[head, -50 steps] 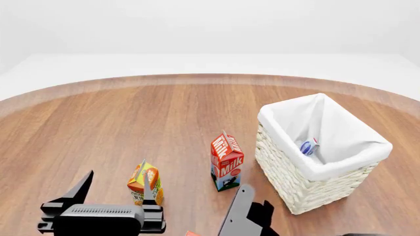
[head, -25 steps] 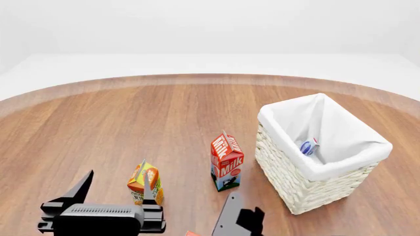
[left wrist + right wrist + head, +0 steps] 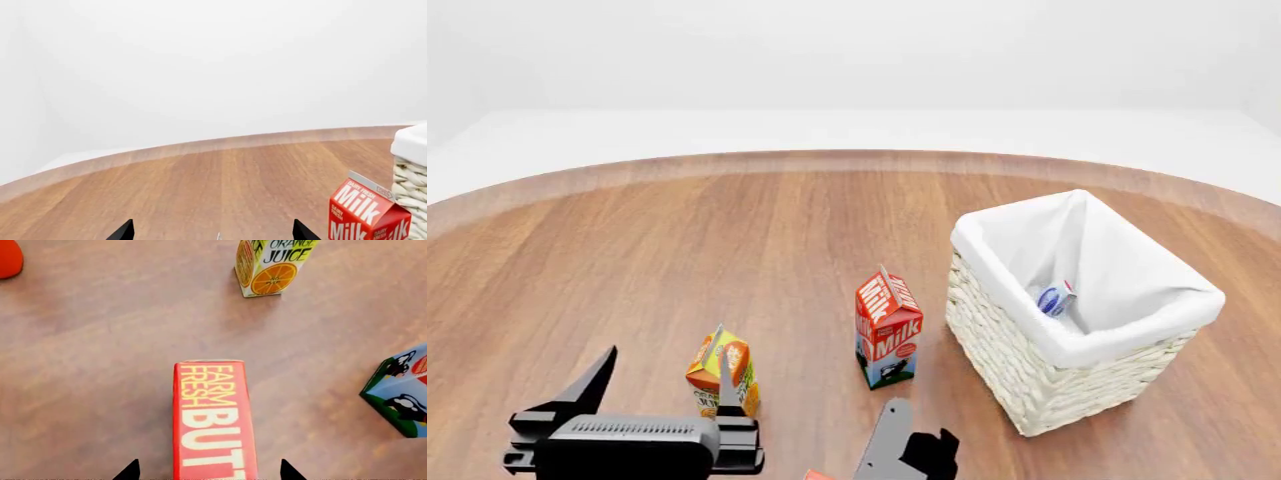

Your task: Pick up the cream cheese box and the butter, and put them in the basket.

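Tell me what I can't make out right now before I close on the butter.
- Butter: near end cut off by the right wrist view's edge; only a sliver at the head view's bottom edge.
- Right gripper: only fingertips show, either side of the butter; contact unclear.
- Cream cheese box in the basket: partly hidden by the liner.

round wooden table (image 3: 694, 230), plain white walls, even light.

I see the basket (image 3: 1054, 385), whitish wicker with a white liner, upright on the wooden surface (image 3: 694, 250). The cream cheese box (image 3: 1054, 298) lies inside it against the liner. The butter (image 3: 212, 420), red-orange with yellow lettering, lies flat on the surface.
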